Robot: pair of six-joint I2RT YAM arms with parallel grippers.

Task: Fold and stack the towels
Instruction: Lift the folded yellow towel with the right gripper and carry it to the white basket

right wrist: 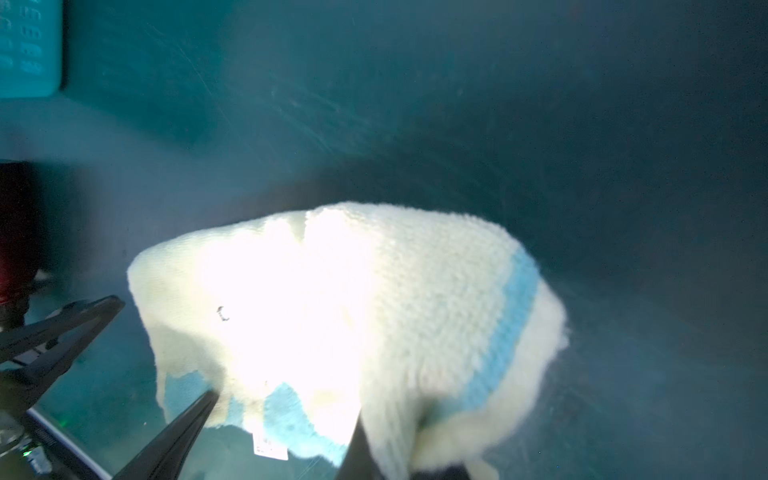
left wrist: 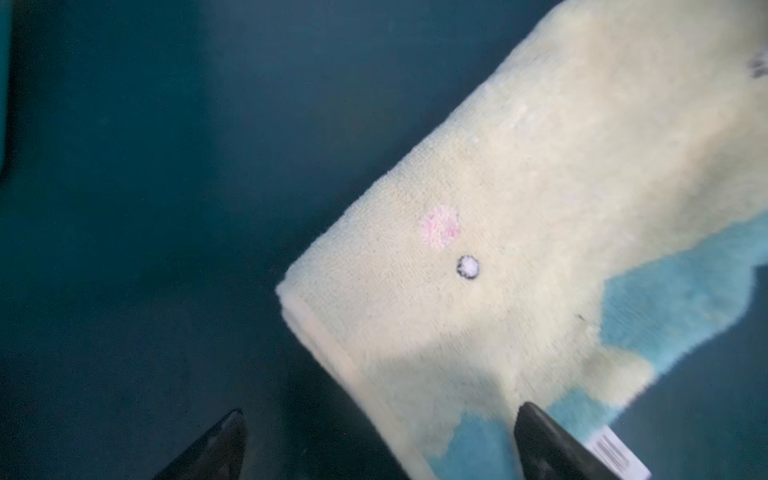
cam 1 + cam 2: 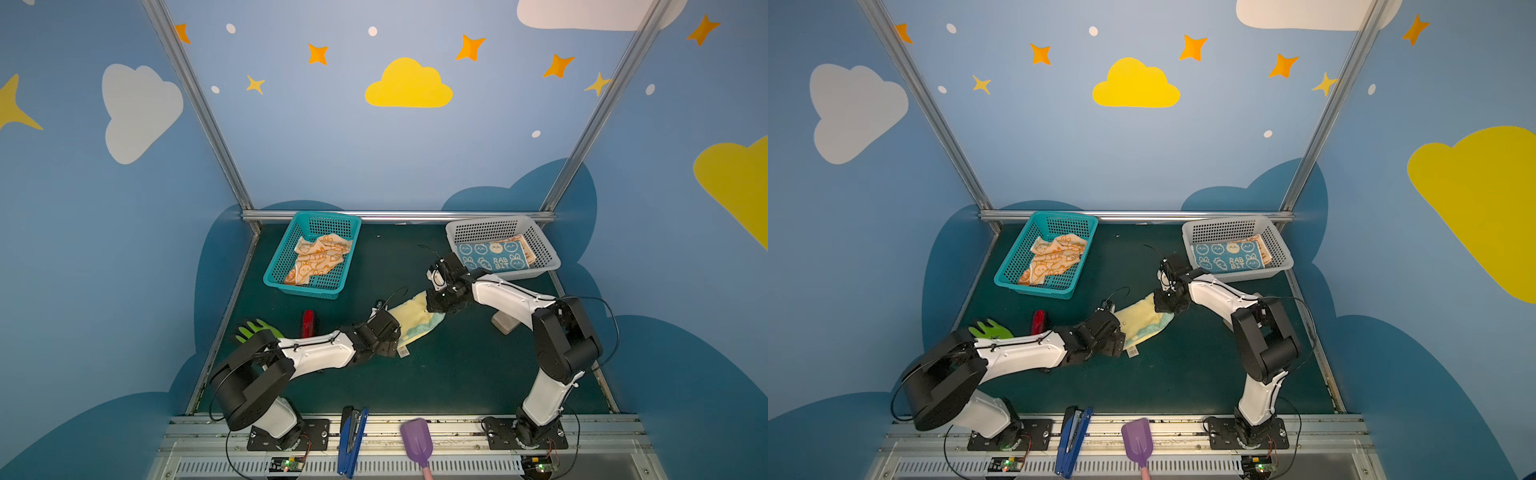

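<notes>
Top views first: the pale-yellow terry towel with the light blue edge point(image 3: 411, 318) lies on the dark green table mat point(image 3: 457, 374) about mid-frame, stretched between the two arms. It looks folded into a long strip already, not a neat rectangle yet imo. Left gripper point(image 2: 382, 409) is spread wide with nothing in it, hovering at the towel's lower-left end. The left wrist view shows its fingers apart and the cloth lying flat beneath. Right gripper point(image 1: 286, 405) is pinched onto the upper-right end, and the right wrist view has the cloth tented up off the mat there, though it's pretty blurry.

Progress: the grey plastic mesh basket point(image 3: 544, 251) at the right of the frame holds a folded blue towel with white rabbits point(image 3: 492, 257), sitting on an orange-toned towel point(image 3: 524, 245) that just peeks out. So two look done. The orange towel with cream rabbits point(image 3: 318, 259) is crumpled in the teal plastic mesh basket point(image 3: 299, 289) left of centre, untouched. My guess: finish this fold, stack it, then one more to go.
</notes>
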